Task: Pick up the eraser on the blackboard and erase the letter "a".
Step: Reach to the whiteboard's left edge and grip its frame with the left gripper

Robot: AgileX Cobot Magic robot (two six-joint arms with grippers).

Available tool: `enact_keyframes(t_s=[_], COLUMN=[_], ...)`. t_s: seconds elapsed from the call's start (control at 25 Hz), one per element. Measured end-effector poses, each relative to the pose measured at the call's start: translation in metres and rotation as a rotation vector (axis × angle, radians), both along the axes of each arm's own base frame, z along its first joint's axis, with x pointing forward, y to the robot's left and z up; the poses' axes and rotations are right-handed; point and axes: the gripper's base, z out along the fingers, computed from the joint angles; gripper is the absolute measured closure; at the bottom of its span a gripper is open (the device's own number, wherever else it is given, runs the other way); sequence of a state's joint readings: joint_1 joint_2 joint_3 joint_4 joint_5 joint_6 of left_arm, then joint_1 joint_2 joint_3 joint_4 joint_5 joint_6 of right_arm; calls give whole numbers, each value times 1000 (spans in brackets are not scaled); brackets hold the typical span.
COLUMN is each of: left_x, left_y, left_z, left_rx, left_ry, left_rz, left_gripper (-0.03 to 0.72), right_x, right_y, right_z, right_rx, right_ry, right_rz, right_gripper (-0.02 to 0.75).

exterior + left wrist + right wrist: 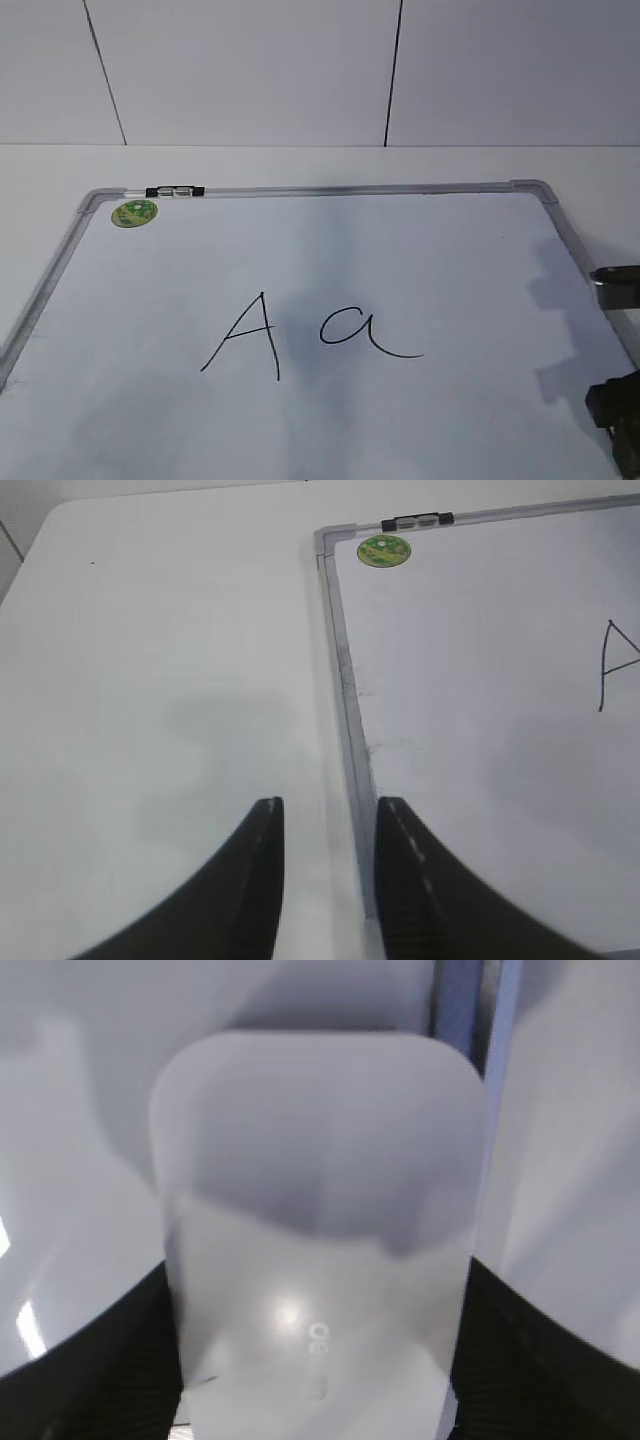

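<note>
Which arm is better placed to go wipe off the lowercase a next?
The right. Its gripper brackets the eraser by the blackboard's right frame, with the letter "a" leftward. The left gripper is empty, held well above the table.

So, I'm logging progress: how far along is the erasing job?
Early. The right gripper has its fingers on both sides of the eraser, near the blackboard edge. The letter "a" remains fully intact; wiping is left. The left gripper is open, idle.

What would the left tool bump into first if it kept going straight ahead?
Probably nothing soon. The left tool points along the board's frame, which lies well below its open fingers. Farther ahead lies only table; depth is unclear.
</note>
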State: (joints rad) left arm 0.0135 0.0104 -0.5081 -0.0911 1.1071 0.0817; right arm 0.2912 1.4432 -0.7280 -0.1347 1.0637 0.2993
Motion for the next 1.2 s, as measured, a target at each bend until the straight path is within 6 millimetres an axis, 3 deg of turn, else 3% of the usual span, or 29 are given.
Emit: enact_keyframes(t_s=[0.32, 0.92, 1.2], left_x=[0, 2, 44], left_y=[0, -9, -11], left_z=[0, 1, 6], left_rx=[0, -93, -128], left_ry=[0, 13, 237], left_rz=[0, -60, -65], left_gripper=[453, 450, 443], right_x=[24, 23, 23], right_y=[3, 3, 3], right_z=[58, 60, 60], right_rx=[-8, -3, -3], right_ry=[-130, -111, -110], right_rz=[25, 55, 57], right_gripper=[185, 185, 185])
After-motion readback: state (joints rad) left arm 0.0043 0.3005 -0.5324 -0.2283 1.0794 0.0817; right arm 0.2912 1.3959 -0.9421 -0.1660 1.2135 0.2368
